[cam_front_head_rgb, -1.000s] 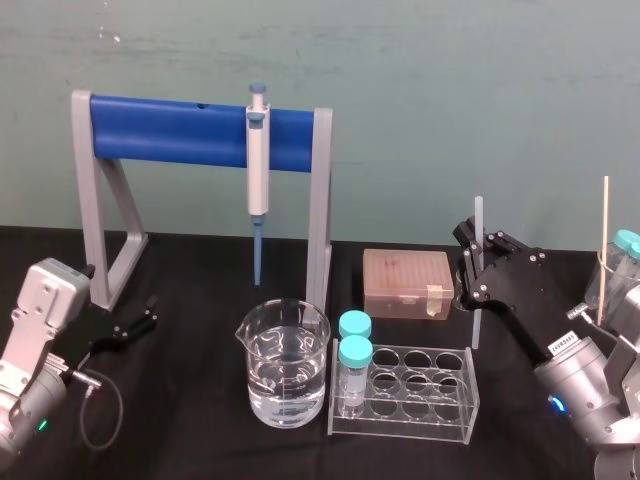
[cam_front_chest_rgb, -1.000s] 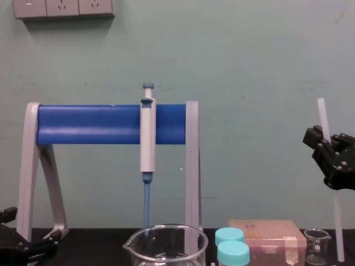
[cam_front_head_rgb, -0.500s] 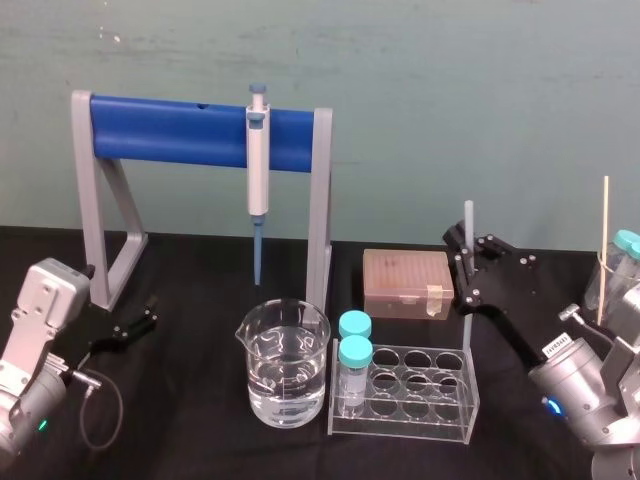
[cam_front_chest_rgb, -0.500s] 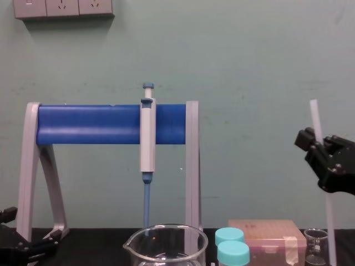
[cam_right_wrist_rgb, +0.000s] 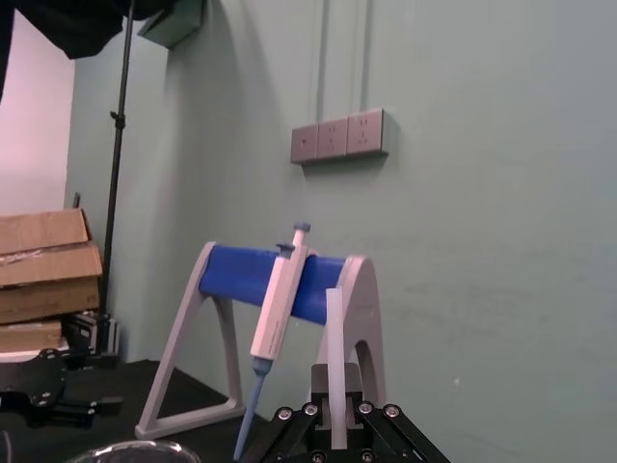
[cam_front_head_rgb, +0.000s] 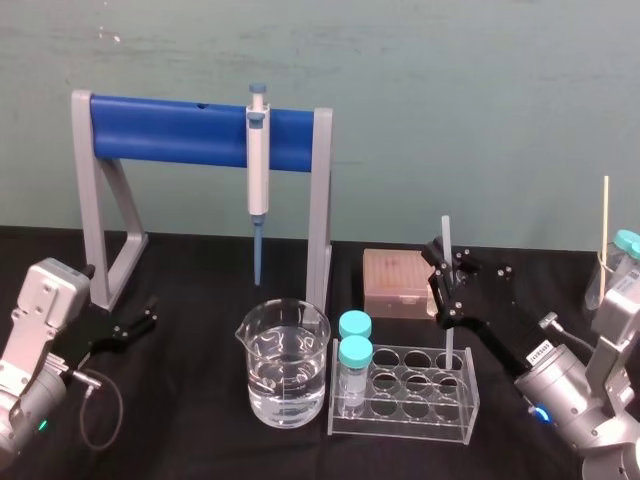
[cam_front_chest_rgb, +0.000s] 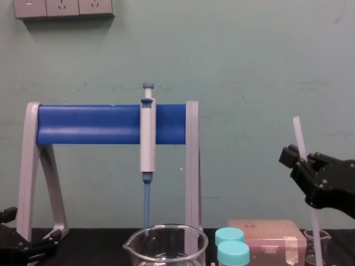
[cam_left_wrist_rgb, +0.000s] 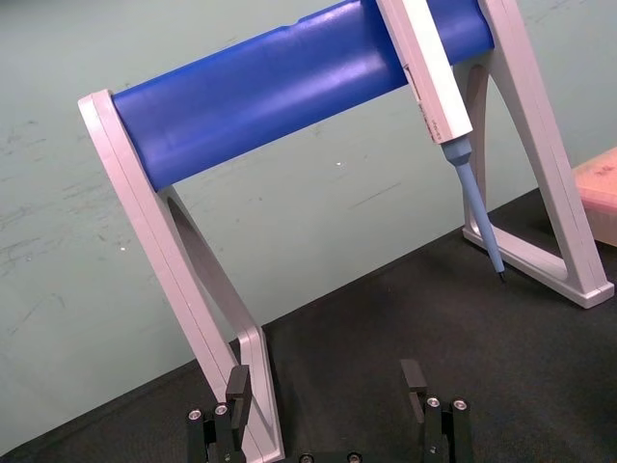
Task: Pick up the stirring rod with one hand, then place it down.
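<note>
A black table (cam_front_head_rgb: 200,440) runs up to a pale green wall, with a blue-barred pipette stand (cam_front_head_rgb: 200,130) at the back. The right gripper (cam_front_head_rgb: 447,275) is clamped on the stirring rod (cam_front_head_rgb: 446,235), holding it upright by its middle. Since a second ago, arm and rod have slid toward the middle of the table and sunk lower. The rod was then out past the pinkish box (cam_front_head_rgb: 395,285); now it stands before that box's right end. Its lower end is down at the back right corner of the clear tube rack (cam_front_head_rgb: 400,425), though I cannot tell whether it touches. The left gripper (cam_front_head_rgb: 148,315) lies parked near the stand's left foot, fingers spread and empty, as before.
</note>
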`<move>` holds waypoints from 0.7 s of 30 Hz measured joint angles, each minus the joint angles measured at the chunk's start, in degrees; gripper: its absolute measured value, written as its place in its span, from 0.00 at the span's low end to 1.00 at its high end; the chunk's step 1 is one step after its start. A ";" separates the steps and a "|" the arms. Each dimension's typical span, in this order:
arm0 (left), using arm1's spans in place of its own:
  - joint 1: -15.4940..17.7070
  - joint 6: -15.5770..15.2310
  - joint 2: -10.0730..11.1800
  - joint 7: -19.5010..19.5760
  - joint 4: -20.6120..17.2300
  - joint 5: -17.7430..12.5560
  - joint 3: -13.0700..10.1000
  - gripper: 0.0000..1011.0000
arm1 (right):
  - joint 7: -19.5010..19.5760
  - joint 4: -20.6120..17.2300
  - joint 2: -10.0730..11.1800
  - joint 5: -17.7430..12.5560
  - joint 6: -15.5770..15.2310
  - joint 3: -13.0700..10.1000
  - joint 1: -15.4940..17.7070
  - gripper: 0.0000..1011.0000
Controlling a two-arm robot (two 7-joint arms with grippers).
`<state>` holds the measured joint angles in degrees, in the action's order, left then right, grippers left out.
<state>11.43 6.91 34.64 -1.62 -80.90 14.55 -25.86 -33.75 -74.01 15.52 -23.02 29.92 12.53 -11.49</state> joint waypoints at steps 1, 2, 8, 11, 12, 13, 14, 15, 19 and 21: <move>0.00 0.00 0.00 0.00 0.00 0.00 0.00 0.99 | -0.10 0.44 0.03 -0.20 -0.31 0.13 -0.20 0.07; 0.00 0.00 0.00 0.00 0.00 0.00 0.00 0.99 | -0.17 0.79 0.05 -0.40 -0.53 0.21 -0.36 0.07; 0.00 0.00 0.00 0.00 0.00 0.00 0.00 0.99 | -0.49 2.75 0.18 -0.77 -1.23 0.74 -1.24 0.07; 0.00 0.00 0.00 0.00 0.00 0.00 0.00 0.99 | -0.57 3.34 0.21 -0.76 -1.27 0.97 -1.53 0.07; 0.00 0.00 0.00 0.00 0.00 0.00 0.00 0.99 | -0.61 3.58 0.21 -0.73 -1.28 1.05 -1.64 0.07; 0.00 0.00 0.00 0.00 0.00 0.00 0.00 0.99 | -0.63 4.00 0.23 -0.62 -1.35 1.21 -1.84 0.07; 0.00 0.00 0.00 0.00 0.00 0.00 0.00 0.99 | -0.64 4.21 0.26 -0.52 -1.41 1.29 -1.94 0.07; 0.00 0.00 0.00 0.00 0.00 0.00 0.00 0.99 | -0.64 4.56 0.32 -0.36 -1.56 1.47 -2.13 0.07; 0.00 0.00 0.00 0.00 0.00 0.00 0.00 0.99 | -0.60 5.21 0.45 0.11 -2.15 1.90 -2.48 0.07; 0.00 0.00 0.00 0.00 0.00 0.00 0.00 0.99 | -0.55 5.52 0.58 0.49 -2.68 2.19 -2.67 0.07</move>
<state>11.43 6.90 34.65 -1.62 -80.90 14.55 -25.86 -34.30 -68.49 16.10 -22.53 27.24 14.72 -14.16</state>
